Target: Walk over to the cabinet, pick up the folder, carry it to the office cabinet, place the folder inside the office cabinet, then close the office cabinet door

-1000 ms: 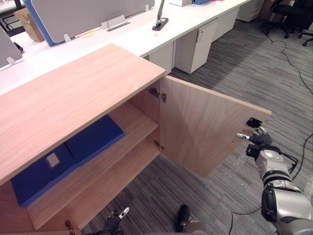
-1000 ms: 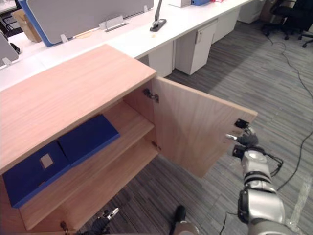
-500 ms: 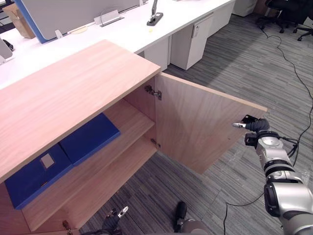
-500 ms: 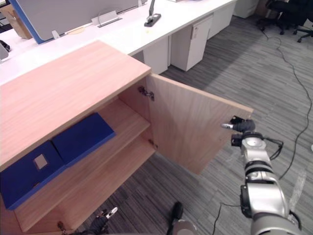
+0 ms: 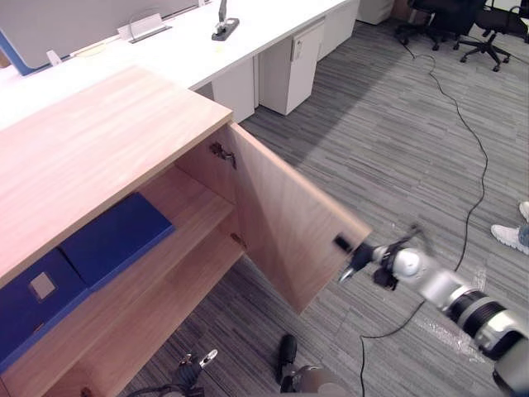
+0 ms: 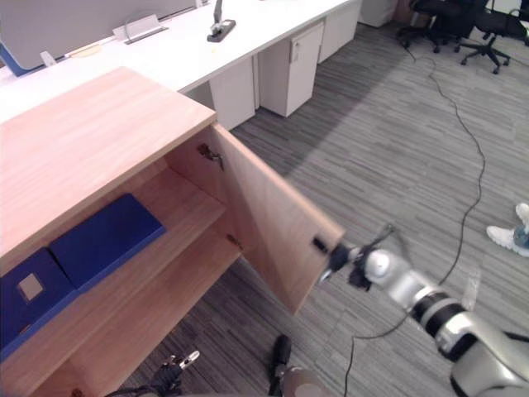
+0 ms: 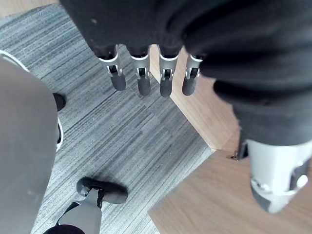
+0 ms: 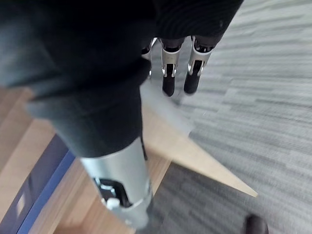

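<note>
Right robot hand (image 5: 361, 256) at door (image 5: 281, 219), now less open

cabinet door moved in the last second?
Yes. Judged against the fixed cabinet top, the door has swung partway toward closed, its free edge now angled back toward the shelves, with the right hand at that edge. The camera shifted too.

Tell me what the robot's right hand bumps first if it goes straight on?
Most likely the cabinet door: the right hand points at its free edge and looks right up against it, though actual contact is unclear.
</note>
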